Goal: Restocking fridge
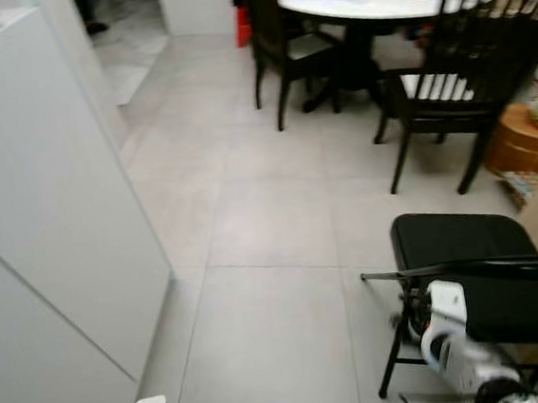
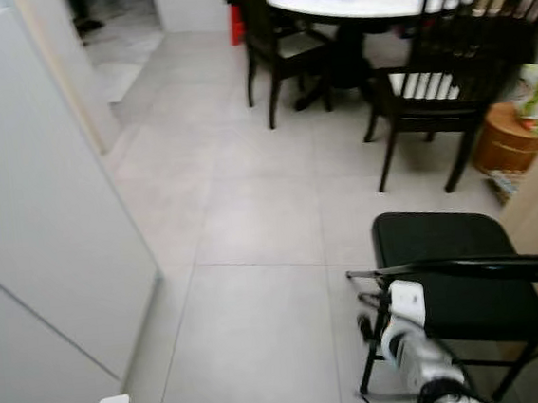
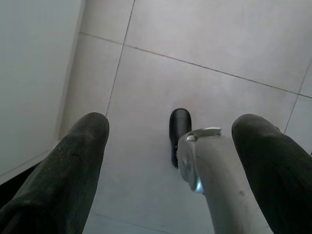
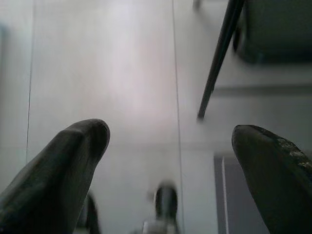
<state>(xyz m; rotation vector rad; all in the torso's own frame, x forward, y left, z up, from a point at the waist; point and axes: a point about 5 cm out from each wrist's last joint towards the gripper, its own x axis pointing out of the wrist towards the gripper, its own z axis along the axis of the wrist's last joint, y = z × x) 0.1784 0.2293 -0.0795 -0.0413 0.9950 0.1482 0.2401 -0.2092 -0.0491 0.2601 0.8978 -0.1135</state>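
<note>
Here the left gripper [image 3: 170, 170] and right gripper [image 4: 170, 170] hang spread and empty over the floor [image 1: 270, 211] beside the white fridge [image 1: 41, 204], whose stiff, heavy door likely wants gripping at its edge.

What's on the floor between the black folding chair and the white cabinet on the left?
Bare grey tile floor, seen in both eye views, runs from the black folding chair to the white cabinet; nothing stands between them.

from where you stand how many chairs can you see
3: a black folding chair close on the right, a dark wooden chair at the near side of the round table, and another at its left. More may be hidden behind the table.
</note>
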